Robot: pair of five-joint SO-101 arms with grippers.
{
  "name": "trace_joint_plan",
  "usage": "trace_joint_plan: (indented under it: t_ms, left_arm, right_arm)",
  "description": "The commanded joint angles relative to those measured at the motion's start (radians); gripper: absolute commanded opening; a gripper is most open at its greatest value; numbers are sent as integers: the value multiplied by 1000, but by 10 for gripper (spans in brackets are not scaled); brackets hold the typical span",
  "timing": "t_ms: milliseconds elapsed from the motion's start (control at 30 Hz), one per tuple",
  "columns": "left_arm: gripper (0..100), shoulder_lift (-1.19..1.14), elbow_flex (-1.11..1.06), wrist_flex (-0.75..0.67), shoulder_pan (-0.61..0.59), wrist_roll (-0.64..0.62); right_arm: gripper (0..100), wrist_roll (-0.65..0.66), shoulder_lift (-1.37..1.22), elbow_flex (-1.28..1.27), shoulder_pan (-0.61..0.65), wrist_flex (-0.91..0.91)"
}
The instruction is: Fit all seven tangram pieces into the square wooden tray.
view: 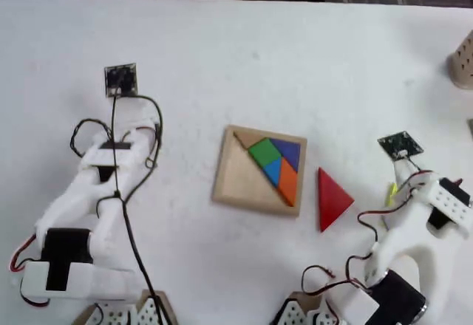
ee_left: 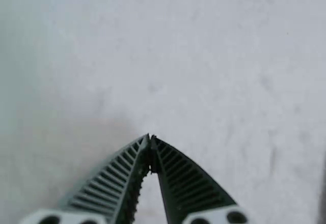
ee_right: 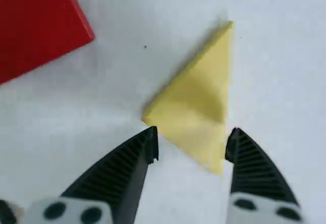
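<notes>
The square wooden tray (view: pixel 240 181) lies mid-table and holds green, blue, purple and orange pieces (view: pixel 279 162) in its right half. A red triangle (view: pixel 332 197) lies on the table just right of the tray, and its corner (ee_right: pixel 35 25) shows in the right wrist view. A yellow triangle (ee_right: pixel 198 107) lies flat on the table, a sliver of it (view: pixel 390 190) visible under the right arm. My right gripper (ee_right: pixel 191 145) is open and straddles the yellow triangle's near end. My left gripper (ee_left: pixel 151 138) is shut on nothing, over bare table at the left.
A small dark board (view: pixel 120 79) is mounted on the end of the left arm and another (view: pixel 400 145) on the end of the right arm. A beige container with small holes in its side stands at the far right edge. Cables (view: pixel 133 214) trail from the left arm.
</notes>
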State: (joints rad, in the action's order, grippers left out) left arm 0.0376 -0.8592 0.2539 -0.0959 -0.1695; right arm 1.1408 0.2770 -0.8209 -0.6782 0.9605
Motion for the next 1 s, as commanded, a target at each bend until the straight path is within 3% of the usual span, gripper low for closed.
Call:
trace_joint_plan:
  t_ms: [0,100,333,967]
  left_arm:
    - [24,53,5,-18,4,9]
    - [24,53,5,-18,4,9]
    - [24,53,5,-17,2,9]
    - [24,53,5,-15,1,9]
  right_arm:
    - [244,28,41,3,-28,-56]
    - [314,9,41,2,-25,-21]
    - [319,-107,39,-25,-4,-1]
    - [319,-109,-54,-120,36,-180]
